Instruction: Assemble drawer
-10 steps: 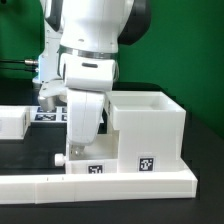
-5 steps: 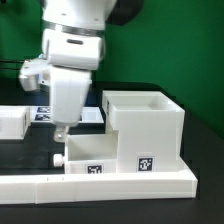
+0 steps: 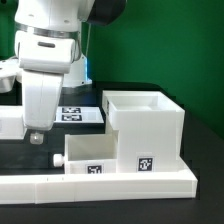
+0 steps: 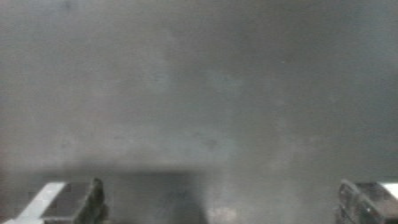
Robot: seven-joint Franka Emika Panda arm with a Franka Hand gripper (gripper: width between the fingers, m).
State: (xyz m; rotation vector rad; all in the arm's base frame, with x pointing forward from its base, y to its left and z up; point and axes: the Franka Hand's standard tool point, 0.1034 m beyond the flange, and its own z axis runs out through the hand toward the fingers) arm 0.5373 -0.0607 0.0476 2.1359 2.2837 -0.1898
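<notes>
The drawer (image 3: 95,155) is a small white open-top box with a marker tag on its front and a round knob (image 3: 58,160) on the side toward the exterior view's left. It sits against the larger white cube casing (image 3: 150,125), which carries its own tag. My gripper (image 3: 37,136) hangs above the black table to the exterior view's left of the drawer, apart from it. In the wrist view my gripper (image 4: 221,205) is open and empty, with the fingers (image 4: 71,200) wide apart over a blurred grey surface.
A low white border wall (image 3: 100,186) runs along the front, touching the drawer and casing. The marker board (image 3: 78,114) lies behind. Another white part (image 3: 8,122) stands at the far left, close to the arm.
The arm has moved toward the exterior view's left and slightly up, away from the drawer. The drawer and casing have not moved.
</notes>
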